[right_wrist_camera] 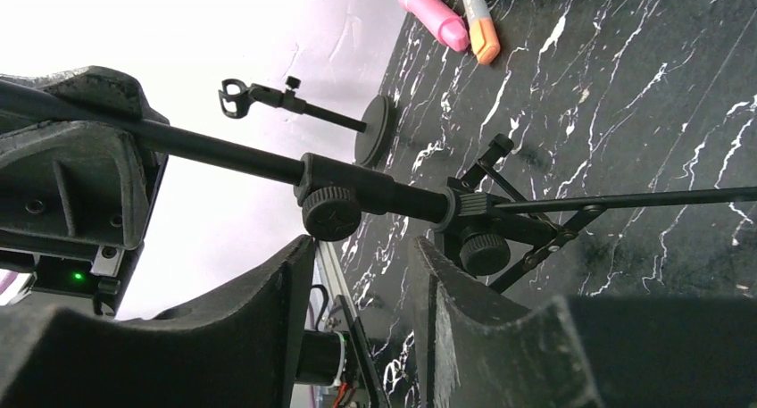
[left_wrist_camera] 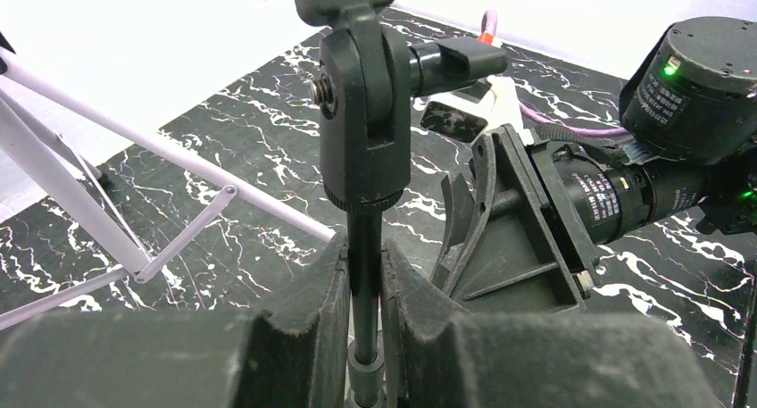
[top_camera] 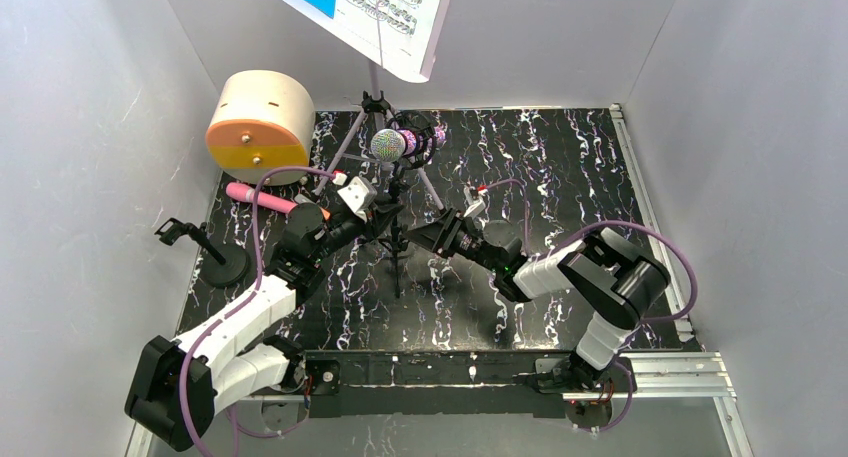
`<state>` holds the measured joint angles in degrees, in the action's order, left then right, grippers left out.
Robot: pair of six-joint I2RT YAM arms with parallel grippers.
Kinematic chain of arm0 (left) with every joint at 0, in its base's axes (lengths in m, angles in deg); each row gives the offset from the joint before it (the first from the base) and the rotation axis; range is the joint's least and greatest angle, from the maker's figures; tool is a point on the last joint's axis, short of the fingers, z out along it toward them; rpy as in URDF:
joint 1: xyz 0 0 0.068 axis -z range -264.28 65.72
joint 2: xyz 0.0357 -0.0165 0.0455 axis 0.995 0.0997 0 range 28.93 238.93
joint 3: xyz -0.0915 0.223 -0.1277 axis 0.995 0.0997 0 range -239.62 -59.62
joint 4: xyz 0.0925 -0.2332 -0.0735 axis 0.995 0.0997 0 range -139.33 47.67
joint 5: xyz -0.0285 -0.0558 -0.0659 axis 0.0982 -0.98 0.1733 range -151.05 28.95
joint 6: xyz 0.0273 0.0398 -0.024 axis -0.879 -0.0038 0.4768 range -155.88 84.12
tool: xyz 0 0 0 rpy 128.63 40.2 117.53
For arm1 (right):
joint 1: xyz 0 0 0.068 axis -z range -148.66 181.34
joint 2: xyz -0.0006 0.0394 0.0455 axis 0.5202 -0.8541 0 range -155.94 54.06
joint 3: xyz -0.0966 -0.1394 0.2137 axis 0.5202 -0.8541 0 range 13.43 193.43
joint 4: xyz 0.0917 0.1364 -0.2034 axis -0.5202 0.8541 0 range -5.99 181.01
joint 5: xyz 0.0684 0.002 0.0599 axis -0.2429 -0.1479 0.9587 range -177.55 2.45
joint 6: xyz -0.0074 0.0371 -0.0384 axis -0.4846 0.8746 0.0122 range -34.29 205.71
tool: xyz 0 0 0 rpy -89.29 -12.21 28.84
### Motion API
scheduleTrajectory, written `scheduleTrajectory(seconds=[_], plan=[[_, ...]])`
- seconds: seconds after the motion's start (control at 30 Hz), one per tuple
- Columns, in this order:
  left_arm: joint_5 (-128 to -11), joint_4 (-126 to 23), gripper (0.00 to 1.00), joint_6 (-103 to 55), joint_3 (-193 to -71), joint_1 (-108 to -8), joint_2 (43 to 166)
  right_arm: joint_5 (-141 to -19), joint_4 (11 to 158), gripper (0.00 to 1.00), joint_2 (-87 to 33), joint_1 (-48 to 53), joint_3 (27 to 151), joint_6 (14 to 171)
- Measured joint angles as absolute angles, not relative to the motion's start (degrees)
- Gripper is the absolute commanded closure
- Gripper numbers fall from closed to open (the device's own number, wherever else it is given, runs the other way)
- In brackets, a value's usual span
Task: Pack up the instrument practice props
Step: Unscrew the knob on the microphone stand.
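Observation:
The silver-mesh purple mic (top_camera: 388, 144) sits in its black ring mount (top_camera: 423, 137) on top of the black tripod (top_camera: 398, 245) at mid table. My left gripper (top_camera: 378, 210) is shut on the tripod's thin pole (left_wrist_camera: 366, 265), just under the swivel head (left_wrist_camera: 361, 113). My right gripper (top_camera: 432, 231) is open, with the pole's clamp knob (right_wrist_camera: 331, 212) right above its fingertips (right_wrist_camera: 299, 252). The lilac music stand (top_camera: 375, 87) with blue and white sheet music (top_camera: 365, 7) rises behind. The pink microphone (top_camera: 262, 197) lies at the left and shows in the right wrist view (right_wrist_camera: 433, 11).
A cream and orange round box (top_camera: 260, 127) stands at the back left. A small black stand with a round base (top_camera: 226, 267) is at the left edge. An orange marker (right_wrist_camera: 483, 31) lies by the pink mic. The music stand's legs (left_wrist_camera: 178, 158) spread behind the tripod.

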<state>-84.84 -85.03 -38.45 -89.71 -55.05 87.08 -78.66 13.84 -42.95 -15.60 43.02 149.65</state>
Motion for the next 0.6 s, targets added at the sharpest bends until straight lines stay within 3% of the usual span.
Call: scheduleTrajectory(seconds=[0.4, 0.53, 0.6], plan=[[-84.86, -85.3, 1.0, -38.47, -89.73, -55.05, 87.28, -75.84, 11.37, 0.52, -44.07, -14.7, 45.66, 152.19], [-84.86, -85.3, 1.0, -38.49, -89.73, -55.05, 87.3, -75.32, 11.24, 0.64, -45.14, -14.39, 46.25, 152.84], [-84.86, -85.27, 1.0, -38.47, -89.73, -55.05, 87.3, -75.16, 11.15, 0.77, -45.71, -14.35, 46.45, 153.04]])
